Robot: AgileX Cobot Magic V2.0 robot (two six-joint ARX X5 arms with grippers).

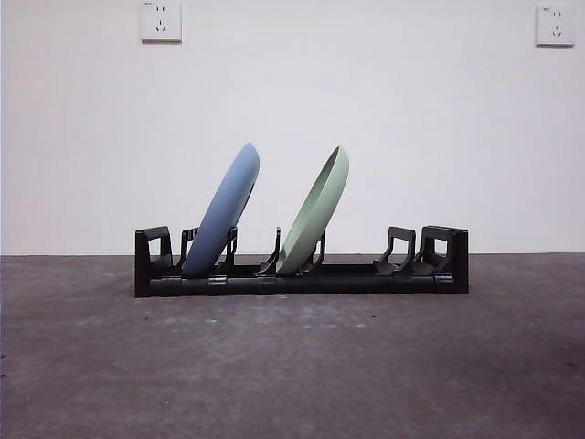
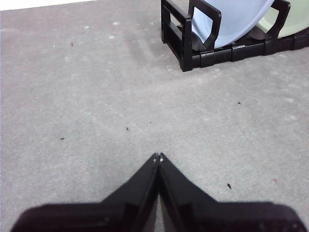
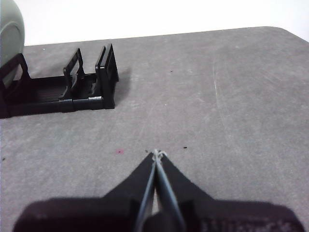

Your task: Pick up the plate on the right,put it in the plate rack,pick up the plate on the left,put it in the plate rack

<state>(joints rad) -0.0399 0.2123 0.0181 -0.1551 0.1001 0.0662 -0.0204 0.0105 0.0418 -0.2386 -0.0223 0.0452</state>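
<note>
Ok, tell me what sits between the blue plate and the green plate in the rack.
In the front view, between the blue plate and the green plate stand only two curved black prongs of the plate rack; the plates lean apart, not touching.

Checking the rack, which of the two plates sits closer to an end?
The blue plate: it stands next to the plate rack's end block, while the green plate leans near the middle.
</note>
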